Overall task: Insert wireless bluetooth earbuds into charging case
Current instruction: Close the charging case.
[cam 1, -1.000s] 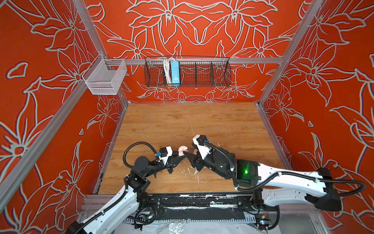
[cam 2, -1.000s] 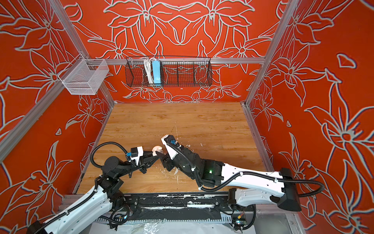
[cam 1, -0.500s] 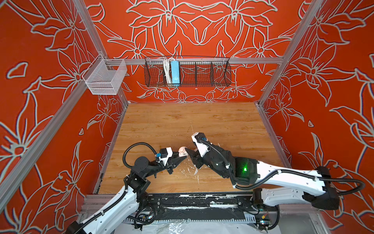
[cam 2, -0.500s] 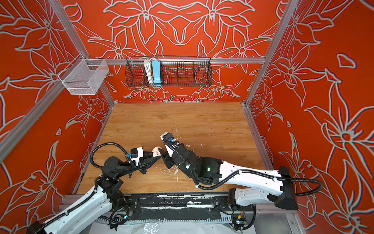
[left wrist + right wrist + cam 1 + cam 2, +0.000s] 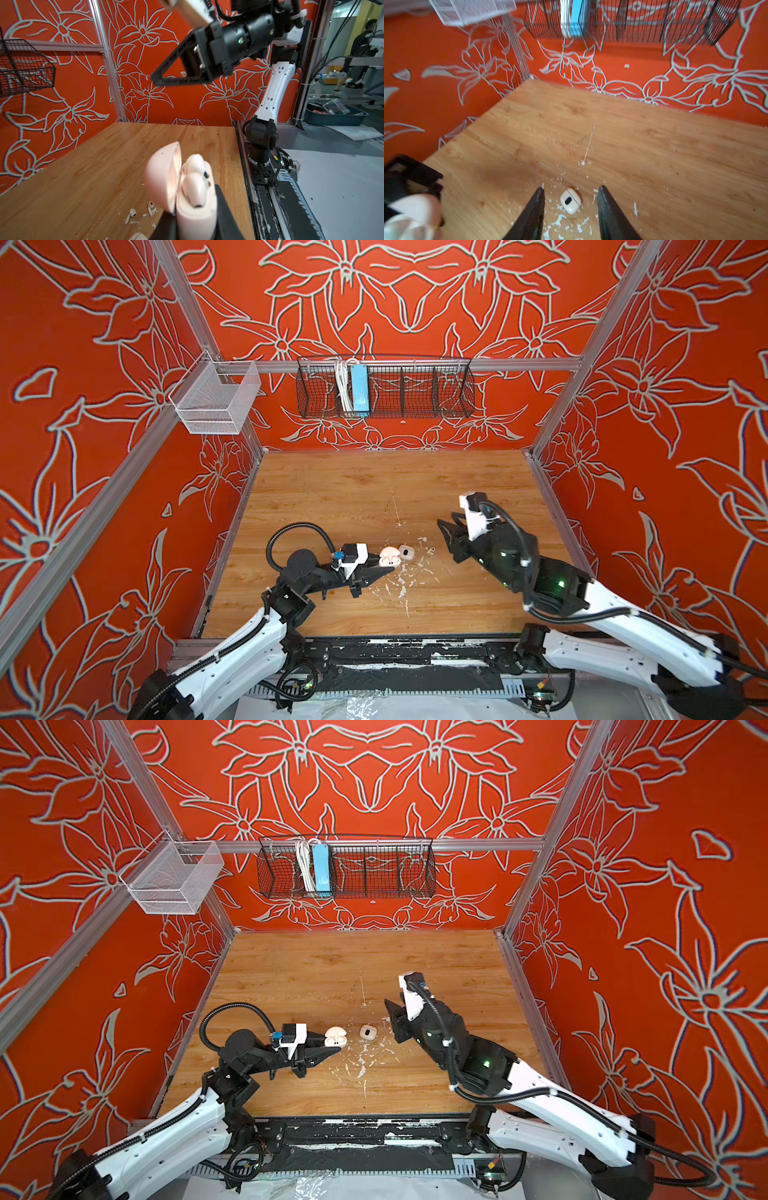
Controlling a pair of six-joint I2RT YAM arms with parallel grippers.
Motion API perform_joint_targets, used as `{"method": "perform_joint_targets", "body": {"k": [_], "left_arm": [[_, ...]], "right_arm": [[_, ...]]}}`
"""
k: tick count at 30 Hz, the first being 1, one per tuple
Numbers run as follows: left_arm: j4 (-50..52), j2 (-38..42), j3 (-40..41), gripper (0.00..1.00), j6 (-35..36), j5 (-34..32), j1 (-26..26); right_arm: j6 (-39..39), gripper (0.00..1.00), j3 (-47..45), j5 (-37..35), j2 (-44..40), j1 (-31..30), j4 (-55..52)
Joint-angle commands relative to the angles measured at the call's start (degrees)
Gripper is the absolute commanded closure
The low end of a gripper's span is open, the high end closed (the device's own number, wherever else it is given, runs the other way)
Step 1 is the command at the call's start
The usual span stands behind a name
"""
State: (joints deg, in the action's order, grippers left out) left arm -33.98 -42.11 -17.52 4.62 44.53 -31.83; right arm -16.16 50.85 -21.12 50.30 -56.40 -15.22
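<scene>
Left end effector [image 5: 384,570] clamps an open pink case [image 5: 193,220] holding two earbuds [image 5: 195,187]. Two loose earbuds [image 5: 423,538] lie on the tabletop [image 5: 374,489], at 2 o'clock of a closed case [image 5: 406,551]. Right end effector [image 5: 571,187] hovers nearby, prongs apart; bare wood toward 12 o'clock.

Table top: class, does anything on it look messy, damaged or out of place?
Yes. White flecks are scattered over the near middle of the wooden table, like chipped paint, and two earbuds lie loose among them beside a small closed case.
</scene>
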Motion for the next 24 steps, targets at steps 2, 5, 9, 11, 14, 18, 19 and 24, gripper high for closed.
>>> {"method": "perform_joint_targets", "body": {"k": [2,5,9,11,14,18,19,24], "left_arm": [[1.38,-1.84,-1.89,1.00,2.72,1.86,-0.51],[1.24,-3.74,-2.32,1.00,3.48,2.05,-1.15],[2.27,-6.03,-3.50,1.00,3.93,2.61,-1.61],[3.27,-6.23,-4.03,1.00,4.57,3.10,-1.90],[4.93,-5.88,-4.71,1.00,5.73,3.63,-2.40],[5.48,-5.84,-5.02,1.00,6.18,3.81,-2.92],[5.50,-5.96,-5.06,1.00,6.19,3.96,-3.01],[7.26,-6.32,-6.07,1.00,6.88,4.33,-3.67]], "right_arm": [[-0.25,0.50,-5.06,6.90,-1.88,0.72,5.32],[-0.92,0.50,-7.22,12.88,-1.17,0.77,9.68],[-2.16,0.50,-6.36,15.74,2.27,0.77,10.15],[-2.63,0.50,-6.13,16.38,4.00,0.82,10.40],[-2.73,0.50,-6.05,19.36,6.27,0.83,11.68],[-2.56,0.49,-5.58,21.12,7.75,0.85,12.14],[-2.39,0.49,-5.71,21.35,7.78,0.85,12.38],[-1.95,0.49,-5.72,23.41,8.45,0.85,13.02]]}}
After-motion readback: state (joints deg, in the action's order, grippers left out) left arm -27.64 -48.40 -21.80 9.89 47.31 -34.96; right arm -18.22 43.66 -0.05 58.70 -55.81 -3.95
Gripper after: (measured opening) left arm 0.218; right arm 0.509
